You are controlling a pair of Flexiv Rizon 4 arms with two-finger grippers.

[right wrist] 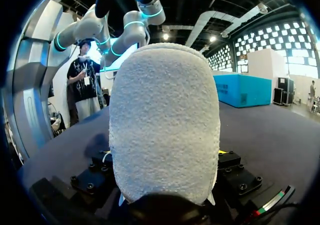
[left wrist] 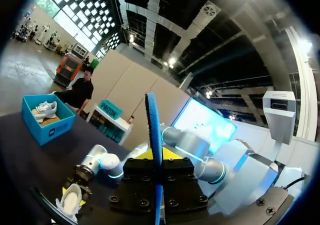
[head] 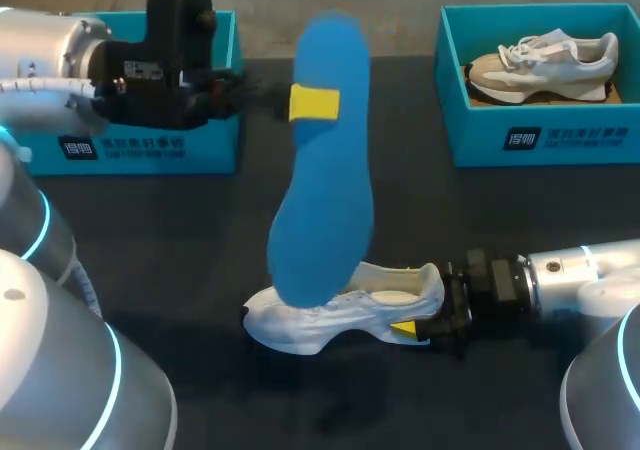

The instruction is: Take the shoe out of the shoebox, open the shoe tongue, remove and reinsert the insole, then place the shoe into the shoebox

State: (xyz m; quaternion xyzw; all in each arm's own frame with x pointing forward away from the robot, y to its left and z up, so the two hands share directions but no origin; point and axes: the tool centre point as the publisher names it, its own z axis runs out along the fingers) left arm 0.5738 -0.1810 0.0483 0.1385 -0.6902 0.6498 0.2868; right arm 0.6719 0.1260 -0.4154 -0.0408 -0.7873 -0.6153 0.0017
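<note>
Left claw [head: 312, 103]: pinching the blue insole [head: 325, 210], held upright above the surface [head: 500, 210].
Right claw [head: 415, 327]: clamped on the heel of the white shoe [head: 340, 320], which rests on the surface.
Teal shoebox [head: 200, 145]: far left, behind the left arm.
Second box [head: 540, 135]: far right, holding a beige shoe [head: 540, 65].

Head view is evenly lit from above, nothing harsh. The dark table [head: 200, 300] soaks up the light, so the white shoe [head: 345, 315] reads bright, with only a faint, soft shadow under it. The insole [head: 322, 170] is smeared at its far end, edges fuzzy. I see a pale sheen on my left arm [head: 40, 40]. In the 2 wrist views, lines bend toward the rim and ceiling lamps flare white. In the right one the shoe sits very close, evenly lit, weave crisp.
</note>
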